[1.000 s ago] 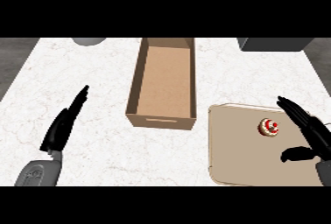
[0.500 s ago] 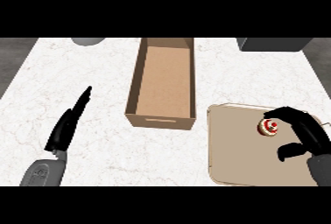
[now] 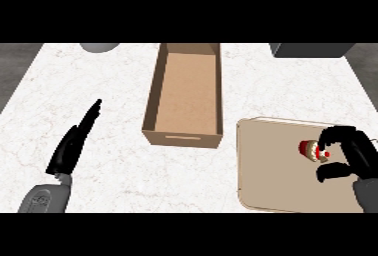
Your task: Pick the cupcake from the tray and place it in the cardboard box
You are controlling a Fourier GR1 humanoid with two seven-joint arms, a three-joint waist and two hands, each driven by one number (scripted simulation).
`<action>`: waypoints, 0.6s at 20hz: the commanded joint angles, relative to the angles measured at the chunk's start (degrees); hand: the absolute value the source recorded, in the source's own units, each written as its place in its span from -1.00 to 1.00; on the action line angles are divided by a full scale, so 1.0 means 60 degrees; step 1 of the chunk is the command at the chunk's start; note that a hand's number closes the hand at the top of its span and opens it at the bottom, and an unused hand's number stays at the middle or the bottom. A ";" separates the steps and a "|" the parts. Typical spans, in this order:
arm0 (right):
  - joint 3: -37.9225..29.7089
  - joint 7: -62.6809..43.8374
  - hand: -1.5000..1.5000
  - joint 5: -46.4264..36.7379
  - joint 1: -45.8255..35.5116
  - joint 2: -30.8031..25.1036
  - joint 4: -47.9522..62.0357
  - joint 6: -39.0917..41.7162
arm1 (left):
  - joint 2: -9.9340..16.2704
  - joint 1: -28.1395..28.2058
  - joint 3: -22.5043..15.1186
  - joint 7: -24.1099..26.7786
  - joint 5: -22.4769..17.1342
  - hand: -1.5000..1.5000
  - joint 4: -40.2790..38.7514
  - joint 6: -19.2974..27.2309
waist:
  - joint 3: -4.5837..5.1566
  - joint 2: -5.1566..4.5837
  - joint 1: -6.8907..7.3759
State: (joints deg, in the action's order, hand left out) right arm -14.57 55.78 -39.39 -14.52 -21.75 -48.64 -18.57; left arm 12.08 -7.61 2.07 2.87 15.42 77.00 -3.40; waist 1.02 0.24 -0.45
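cupcake (image 3: 313, 150) on tray (image 3: 284, 170) | right hand (image 3: 353, 156) curled round it for lifting | cardboard box (image 3: 186, 95) at 10 o'clock, awaiting | left hand (image 3: 72, 145) straight-fingered, empty

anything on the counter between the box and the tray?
Nothing. In the head view only a narrow strip of bare counter separates the cardboard box from the tray.

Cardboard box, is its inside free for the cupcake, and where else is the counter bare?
The cardboard box shows a bare floor. Bare counter lies between the box and the left hand, and in front of the box beside the tray. It is crowded at the tray's right, where the right hand curls around the cupcake.
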 commanded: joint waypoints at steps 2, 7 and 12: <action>0.0745 -0.2003 1.00 -0.0939 -0.0468 0.1479 -0.0965 -0.1305 | -0.0087 0.0062 -0.0071 -0.0019 0.0091 0.00 0.0019 0.0044 | -0.0153 -0.0009 0.0118; 0.2386 -0.3782 1.00 -0.3296 -0.0913 0.2443 -0.0249 -0.0757 | -0.0100 -0.0479 -0.0373 0.0066 0.0195 0.00 -0.0015 -0.0166 | 0.0048 -0.0261 0.1211; 0.3039 -0.6002 1.00 -0.4779 -0.1843 0.3369 -0.0620 -0.0053 | -0.0201 -0.0589 -0.0573 -0.0024 0.0251 0.00 -0.0119 -0.0281 | 0.0028 -0.0079 0.1271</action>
State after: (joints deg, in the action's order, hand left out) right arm 0.74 30.56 -65.12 -21.30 -11.27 -52.69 -18.91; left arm 11.19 -10.27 -0.59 2.89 16.67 76.49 -4.63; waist 3.20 0.18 4.93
